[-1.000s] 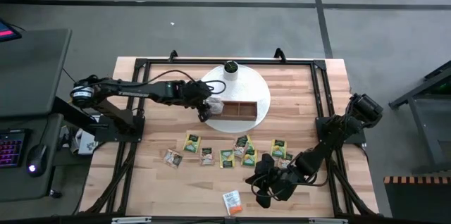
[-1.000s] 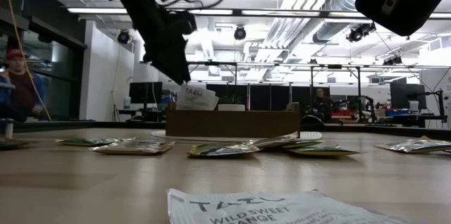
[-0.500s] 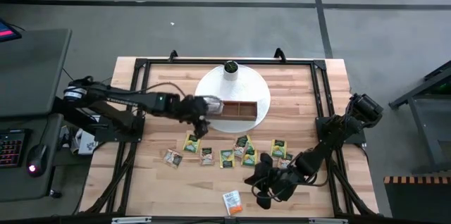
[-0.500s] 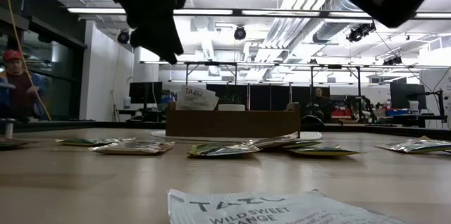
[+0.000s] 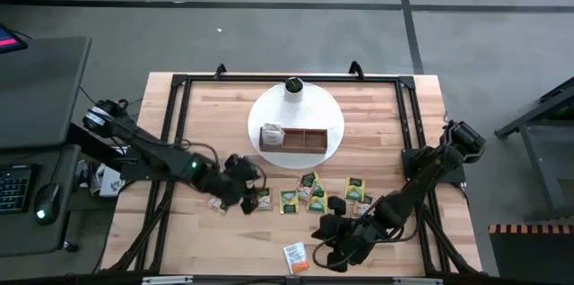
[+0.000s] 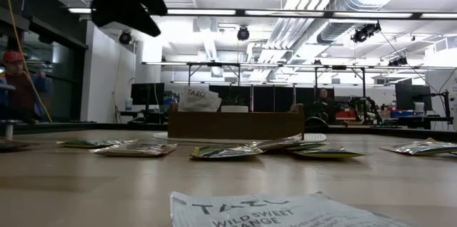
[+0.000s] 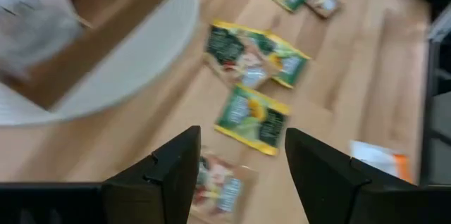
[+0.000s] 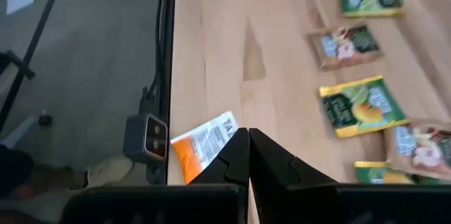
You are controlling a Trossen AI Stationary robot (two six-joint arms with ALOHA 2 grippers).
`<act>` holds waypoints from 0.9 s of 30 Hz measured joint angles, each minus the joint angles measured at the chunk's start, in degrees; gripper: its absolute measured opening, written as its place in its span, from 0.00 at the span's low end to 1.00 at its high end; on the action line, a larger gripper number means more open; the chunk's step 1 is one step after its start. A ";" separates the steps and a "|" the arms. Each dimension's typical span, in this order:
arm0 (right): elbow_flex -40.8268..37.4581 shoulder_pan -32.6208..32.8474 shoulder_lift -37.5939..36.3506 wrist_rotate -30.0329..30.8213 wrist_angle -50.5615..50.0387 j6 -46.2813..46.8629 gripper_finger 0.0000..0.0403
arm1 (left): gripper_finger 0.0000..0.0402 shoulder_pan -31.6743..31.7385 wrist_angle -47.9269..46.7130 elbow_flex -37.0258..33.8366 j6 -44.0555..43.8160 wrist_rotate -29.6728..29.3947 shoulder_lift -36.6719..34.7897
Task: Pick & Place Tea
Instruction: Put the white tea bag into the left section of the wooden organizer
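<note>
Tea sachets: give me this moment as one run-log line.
left gripper: open, over loose sachets | right gripper: shut, moving near orange sachet | tray: one white sachet

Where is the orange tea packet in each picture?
High view: orange tea packet at the table's near edge.
Low view: front, bottom centre.
Left wrist view: far right.
Right wrist view: just beyond the shut right gripper.
Shared landmark: the table edge.
</note>
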 joint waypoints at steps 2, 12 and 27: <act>0.02 0.00 1.92 -2.08 0.75 0.06 0.00 | 0.52 -2.14 2.31 0.01 -2.18 -1.07 1.74; -0.07 0.17 10.83 -8.89 11.85 0.63 0.00 | 0.51 -7.49 15.23 -0.04 -12.07 -0.45 13.04; -0.07 0.22 17.89 -14.67 21.46 0.48 0.00 | 0.51 -8.04 25.90 -0.03 -17.20 3.71 20.74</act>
